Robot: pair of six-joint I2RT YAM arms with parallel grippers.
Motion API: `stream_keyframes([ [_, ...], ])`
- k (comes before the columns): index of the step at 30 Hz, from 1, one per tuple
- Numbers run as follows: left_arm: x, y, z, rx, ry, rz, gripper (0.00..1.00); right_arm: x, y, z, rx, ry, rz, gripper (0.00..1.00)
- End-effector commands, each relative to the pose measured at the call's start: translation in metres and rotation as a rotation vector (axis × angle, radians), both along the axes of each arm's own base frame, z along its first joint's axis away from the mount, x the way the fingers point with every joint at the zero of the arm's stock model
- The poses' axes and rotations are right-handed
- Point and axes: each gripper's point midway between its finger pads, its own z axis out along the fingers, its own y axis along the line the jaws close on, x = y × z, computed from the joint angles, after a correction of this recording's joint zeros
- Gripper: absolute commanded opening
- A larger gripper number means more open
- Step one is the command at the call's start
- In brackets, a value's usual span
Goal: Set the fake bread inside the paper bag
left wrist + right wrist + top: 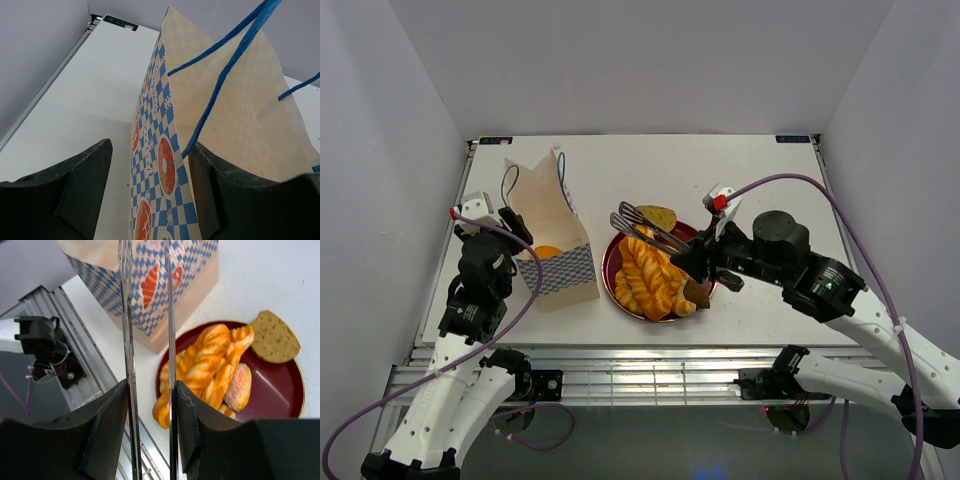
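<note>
Well, my right hand, clamped on the tongs, is nearer the braid; they cross its far end aslant, bag leftward

one bag, one plate, one braid, one tongs

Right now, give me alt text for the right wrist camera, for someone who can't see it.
The right gripper holds metal tongs; beyond them, a dark-red plate carries a braided pastry, an oval roll and a brown slice, beside the checkered paper bag.
</note>
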Motion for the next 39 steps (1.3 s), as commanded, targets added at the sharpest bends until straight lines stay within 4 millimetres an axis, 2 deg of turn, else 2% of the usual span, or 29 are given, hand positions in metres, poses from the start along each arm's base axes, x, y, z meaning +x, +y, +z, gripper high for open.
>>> stream_keyframes([
  [1, 0.0, -0.002, -0.001, 0.004, 0.007, -0.008, 0.72, 0.006, -0.012, -0.026, -0.044, 0.056, -0.089, 0.46],
  [7, 0.0, -0.003, -0.001, 0.002, 0.01, -0.015, 0.72, 0.014, -0.027, -0.082, -0.168, 0.18, -0.213, 0.47],
  [15, -0.001, -0.004, 0.0, 0.001, 0.007, -0.02, 0.72, 0.011, -0.031, -0.124, -0.259, 0.271, -0.246, 0.48],
  [25, -0.001, -0.005, 0.001, -0.004, 0.004, -0.029, 0.73, 0.012, -0.028, -0.144, -0.301, 0.307, -0.248, 0.5],
  [39, -0.002, -0.006, 0.002, -0.008, 0.0, -0.038, 0.72, 0.009, -0.025, -0.155, -0.321, 0.347, -0.234, 0.54],
])
